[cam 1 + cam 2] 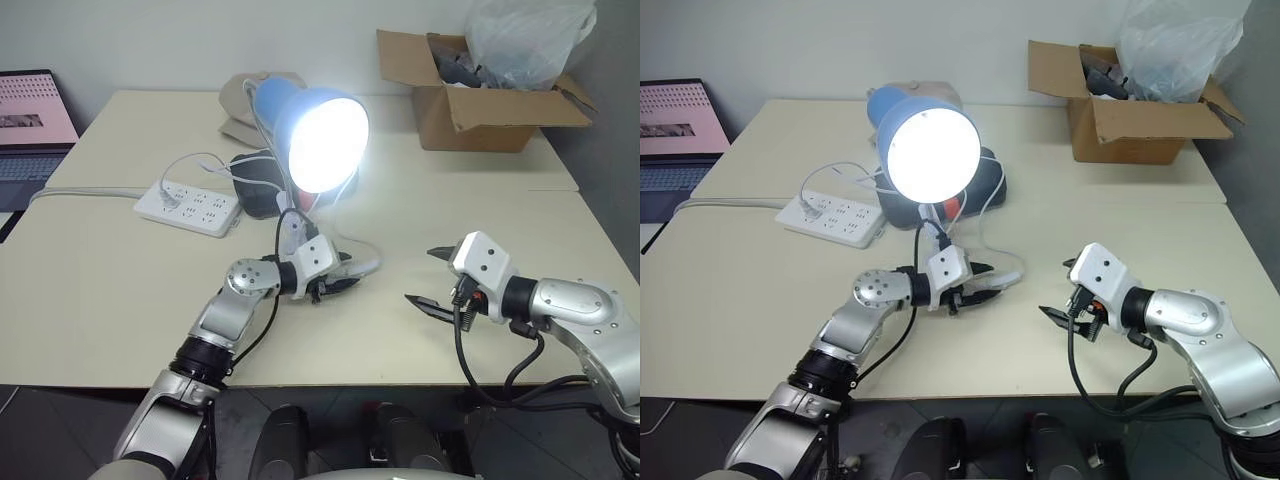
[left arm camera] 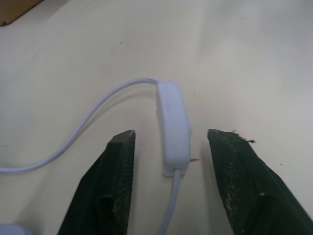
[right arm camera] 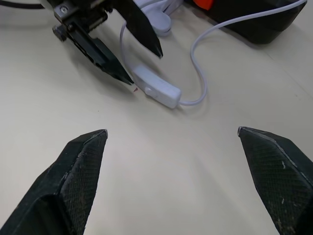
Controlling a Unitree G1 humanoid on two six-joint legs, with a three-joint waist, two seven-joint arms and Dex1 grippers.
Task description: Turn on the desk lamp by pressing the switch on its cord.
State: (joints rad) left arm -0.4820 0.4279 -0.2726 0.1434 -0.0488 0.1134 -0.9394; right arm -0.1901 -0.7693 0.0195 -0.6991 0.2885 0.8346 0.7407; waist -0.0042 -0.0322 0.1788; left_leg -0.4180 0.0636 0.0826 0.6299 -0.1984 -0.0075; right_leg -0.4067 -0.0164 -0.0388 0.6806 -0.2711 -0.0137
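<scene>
The desk lamp (image 1: 318, 135) is shining bright, so the job looks done. It stands near the back of the tabletop (image 1: 120, 290), by the white power strip (image 1: 188, 207).

The switch (image 2: 174, 128) lies flat on the tabletop, right between the two fingers of my left gripper (image 2: 171, 142). My fingers are spread apart and do not squeeze it. The thin white cord (image 2: 93, 120) runs out of both ends of the switch and loops away.

My right gripper (image 1: 433, 277) hangs wide open over bare tabletop, off to the side and holding nothing.

What could go wrong? If my left gripper shuts again, it may press the switch and turn the light off. If I pull my arm back crooked, a finger may catch the cord and drag the switch along.
</scene>
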